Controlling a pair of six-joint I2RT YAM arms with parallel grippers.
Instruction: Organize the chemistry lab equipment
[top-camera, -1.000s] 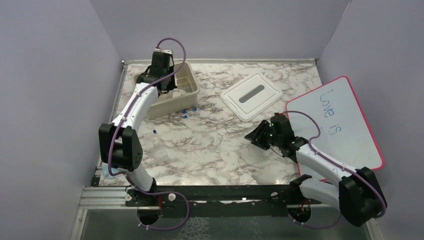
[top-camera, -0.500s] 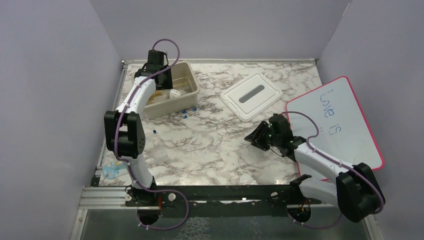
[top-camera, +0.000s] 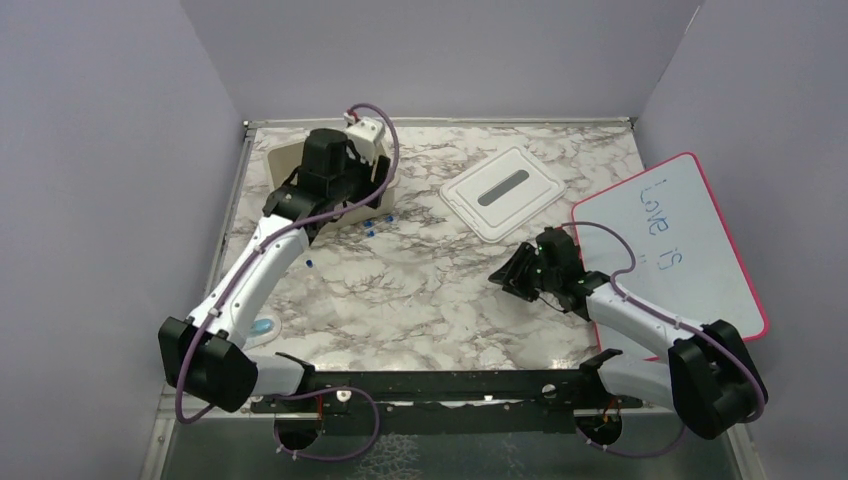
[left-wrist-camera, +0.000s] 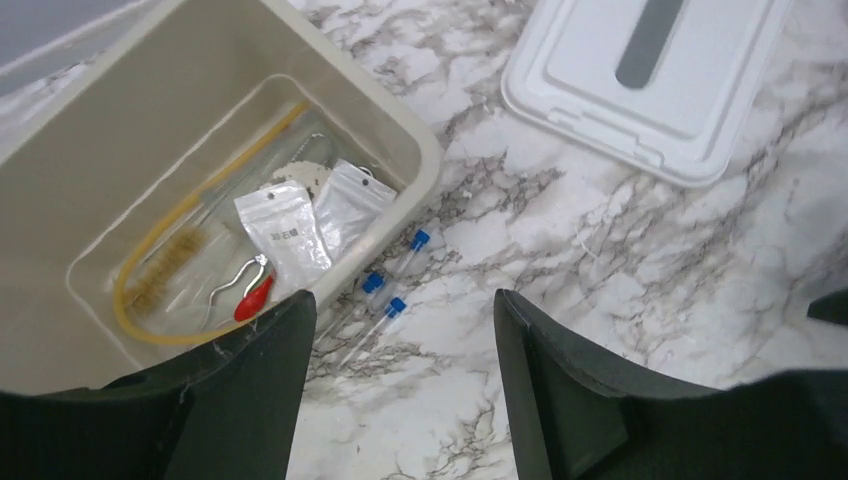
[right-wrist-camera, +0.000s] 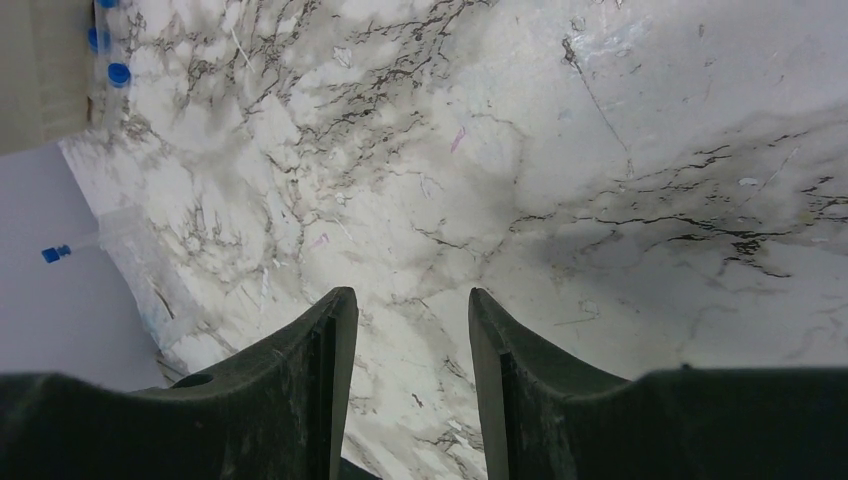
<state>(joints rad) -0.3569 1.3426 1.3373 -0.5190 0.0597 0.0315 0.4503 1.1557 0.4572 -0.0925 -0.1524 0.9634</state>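
Left gripper (left-wrist-camera: 400, 300) hangs above the marble table (left-wrist-camera: 620, 280) beside the corner of the beige bin (left-wrist-camera: 100, 120), its two dark fingers spread wide with nothing pinched between them. Seen through that gap in the left wrist view, three thin clear tubes with blue caps (left-wrist-camera: 419, 240) lie loose on the marble, just outside the bin's wall and close together. Inside the bin, off toward the left finger's side, the amber rubber tubing loop (left-wrist-camera: 215, 177) curves along the floor and around a bristly brown brush (left-wrist-camera: 170, 265). Two small zip packets (left-wrist-camera: 283, 235) lie side by side near the bin's middle, and metal tongs (left-wrist-camera: 228, 290) with a red-tipped piece (left-wrist-camera: 255, 297) sit just beside them, close to the left fingertip. The white lid (left-wrist-camera: 650, 90) rests flat on the table, well apart from the bin. Across the table, the right gripper (right-wrist-camera: 410, 295) hovers low over bare marble near the red-bordered whiteboard (top-camera: 680, 250), fingers parted and gripping nothing; the blue caps show only at the far edge of its view.
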